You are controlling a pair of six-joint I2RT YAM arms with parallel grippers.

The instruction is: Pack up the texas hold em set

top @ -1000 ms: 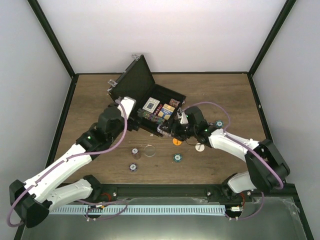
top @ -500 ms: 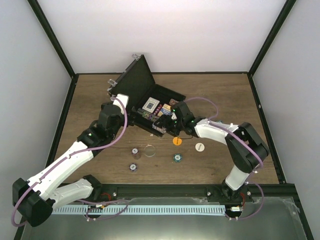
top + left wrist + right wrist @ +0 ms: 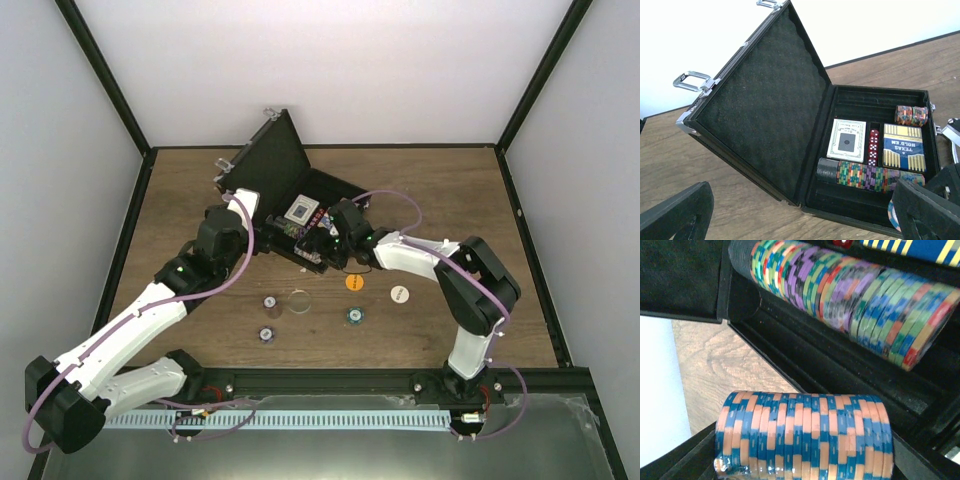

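The black briefcase (image 3: 262, 168) lies open at the table's middle back, lid up. In the left wrist view its tray (image 3: 875, 97) holds a white card deck (image 3: 846, 141), a blue card deck (image 3: 904, 147), red dice (image 3: 873, 145) and a row of multicoloured chips (image 3: 867, 175). My left gripper (image 3: 262, 232) is open and empty at the case's front left corner (image 3: 800, 205). My right gripper (image 3: 318, 248) is shut on a stack of blue and orange chips (image 3: 805, 432), held over the case's front edge above an empty slot (image 3: 840, 365).
On the table in front of the case lie an orange button (image 3: 354, 283), a white button (image 3: 399, 294), a clear round disc (image 3: 298, 301) and three loose chips (image 3: 270, 302), (image 3: 266, 335), (image 3: 354, 316). More chips (image 3: 911, 115) sit in the tray's back right.
My right gripper has moved left with the blue and orange chip stack, to the case's front edge. My left gripper has shifted slightly left.
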